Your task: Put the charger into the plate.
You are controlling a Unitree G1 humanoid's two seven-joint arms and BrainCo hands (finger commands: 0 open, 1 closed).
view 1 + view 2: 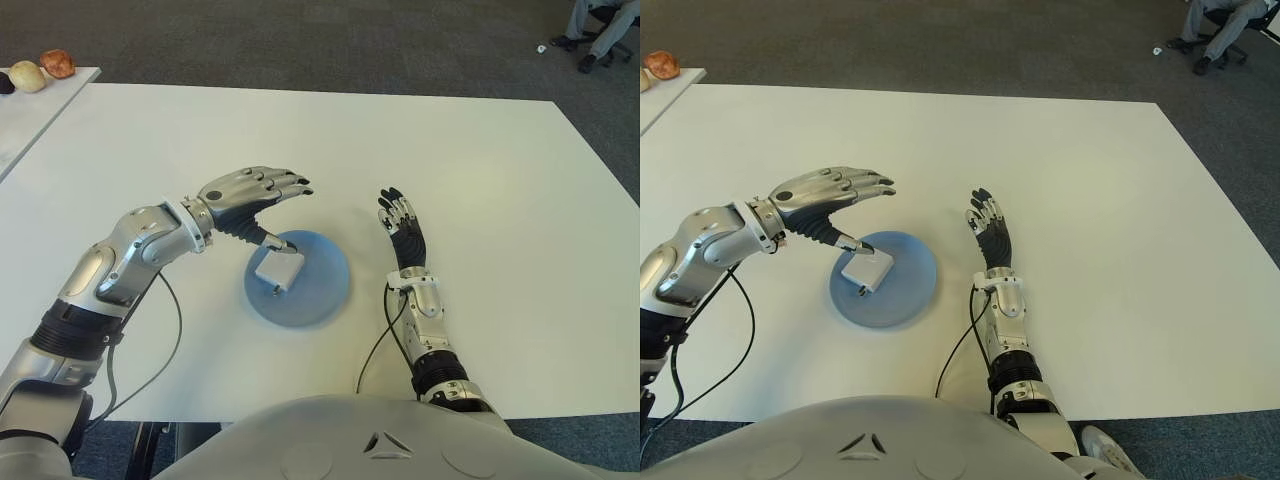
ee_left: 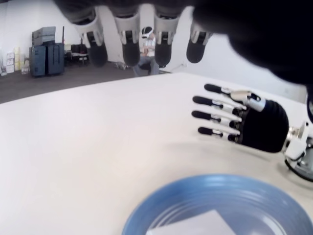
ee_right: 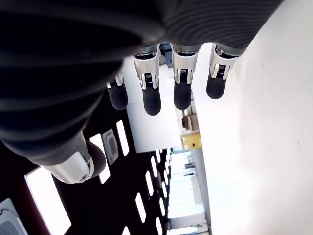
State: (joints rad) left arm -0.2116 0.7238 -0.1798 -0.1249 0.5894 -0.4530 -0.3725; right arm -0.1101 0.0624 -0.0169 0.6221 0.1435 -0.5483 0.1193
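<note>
Charger [image 1: 279, 268] lies flat in the blue plate [image 1: 325, 290]. Left hand [image 1: 250, 192] hovers over the plate's far-left edge, fingers extended, thumb just beside charger, gripping nothing. Right hand [image 1: 402, 228] idle right of plate, fingers straight. Placement looks done; next, lift left hand clear without nudging.

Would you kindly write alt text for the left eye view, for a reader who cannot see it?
A white charger lies in a blue plate on a white table. The left robot hand hovers open above the plate's left edge; the right robot hand shows open to the plate's right.
</note>
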